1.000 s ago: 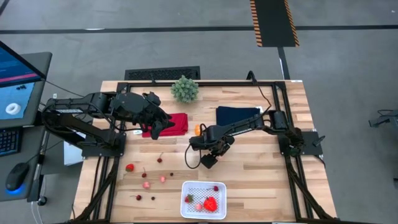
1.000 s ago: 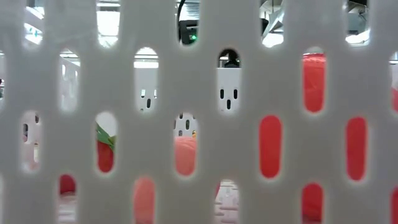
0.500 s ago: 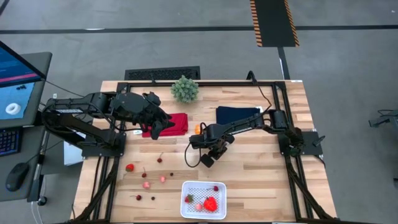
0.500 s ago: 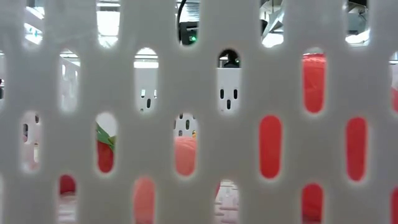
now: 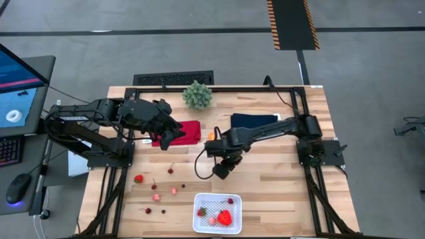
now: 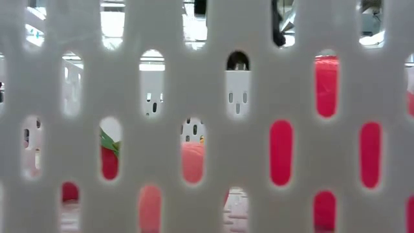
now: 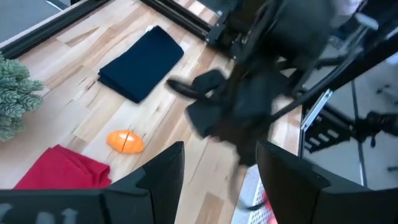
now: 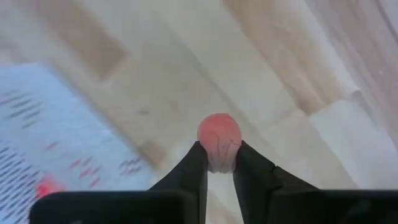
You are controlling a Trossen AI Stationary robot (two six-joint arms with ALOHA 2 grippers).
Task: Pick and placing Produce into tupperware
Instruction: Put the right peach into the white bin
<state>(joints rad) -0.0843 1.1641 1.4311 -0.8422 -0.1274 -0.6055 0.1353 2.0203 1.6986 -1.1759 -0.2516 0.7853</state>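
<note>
My right gripper [image 5: 222,168] hangs over the table's middle, shut on a small round pinkish-red fruit [image 8: 219,138]. The white tupperware [image 5: 196,214] stands at the near edge and holds a red pepper-like piece [image 5: 225,216], a strawberry [image 5: 202,212] and a cherry [image 5: 230,200]. Its perforated wall [image 6: 207,116] fills the low view. An orange fruit [image 5: 211,136] lies beside the red cloth. A strawberry [image 5: 138,178], pink pieces [image 5: 156,196] and cherries [image 5: 147,210] lie on the near left. My left gripper [image 7: 217,180] waits open over the red cloth [image 5: 189,131]. My right gripper pinches the pinkish-red fruit by its lower half [image 8: 219,158] between its two fingertips [image 8: 198,163]. The rounded top of the fruit stands out beyond the finger ends. It shows against the wood of the table, with the tupperware off to one side.
A bushy green plant [image 5: 197,94] stands at the far edge and a navy folded cloth [image 5: 254,122] at the far right. A black cable [image 5: 198,169] loops above the wood by my right gripper. A desk with a monitor [image 5: 20,79] stands left of the table.
My right arm has drawn up a little over the table's middle, its elbow swinging toward the right edge, while its gripper stays about where it was. My left arm and the loose fruit have kept still.
</note>
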